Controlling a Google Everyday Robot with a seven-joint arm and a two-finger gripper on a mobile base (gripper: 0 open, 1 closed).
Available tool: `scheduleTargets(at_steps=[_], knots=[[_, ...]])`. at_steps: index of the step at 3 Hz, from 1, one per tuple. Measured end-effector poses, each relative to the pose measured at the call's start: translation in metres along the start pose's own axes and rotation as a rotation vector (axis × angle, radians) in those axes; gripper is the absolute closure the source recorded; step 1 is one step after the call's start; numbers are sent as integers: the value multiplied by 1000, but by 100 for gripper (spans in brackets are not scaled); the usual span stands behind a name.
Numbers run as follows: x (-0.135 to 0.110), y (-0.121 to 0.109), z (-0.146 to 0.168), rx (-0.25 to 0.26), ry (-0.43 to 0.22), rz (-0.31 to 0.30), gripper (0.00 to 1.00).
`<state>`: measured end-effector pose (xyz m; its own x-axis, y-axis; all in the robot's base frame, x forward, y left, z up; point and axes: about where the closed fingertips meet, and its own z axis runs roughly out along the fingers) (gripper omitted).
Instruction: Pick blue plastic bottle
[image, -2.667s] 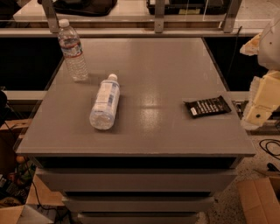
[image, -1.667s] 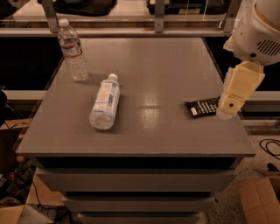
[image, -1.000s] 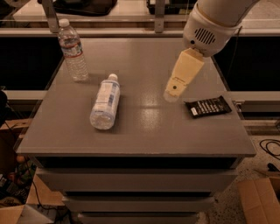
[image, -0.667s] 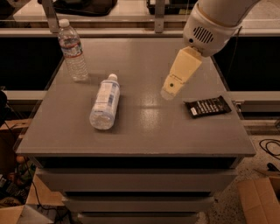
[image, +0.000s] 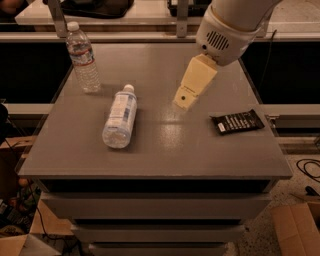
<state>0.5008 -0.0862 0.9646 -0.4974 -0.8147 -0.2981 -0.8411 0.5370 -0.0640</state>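
Observation:
The blue plastic bottle (image: 120, 117) lies on its side left of the middle of the grey table (image: 165, 150). Its white cap points to the far side and a pale blue-and-white label wraps most of its body. My cream-coloured gripper (image: 185, 100) hangs from the white arm above the table's middle. It tilts down and to the left, and its tip is a short way right of the bottle's cap end and apart from it. It holds nothing that I can see.
A clear ribbed bottle (image: 83, 58) with a narrow white-and-red label stands upright at the far left corner. A dark snack packet (image: 237, 121) lies flat near the right edge. Cardboard boxes (image: 299, 229) and cables lie on the floor around the table.
The gripper has swung in from beyond the table's right edge to above its middle, moving left toward the lying bottle. The bottles and the packet have not moved.

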Motion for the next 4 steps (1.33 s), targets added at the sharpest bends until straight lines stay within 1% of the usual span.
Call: scheduleTargets(at_steps=[1, 2, 3, 4], knots=[[-26, 19, 25, -36, 20, 30, 0], [-47, 33, 54, -63, 49, 128, 0], [-60, 37, 81, -92, 62, 288, 0], [-75, 41, 98, -97, 70, 429, 0]])
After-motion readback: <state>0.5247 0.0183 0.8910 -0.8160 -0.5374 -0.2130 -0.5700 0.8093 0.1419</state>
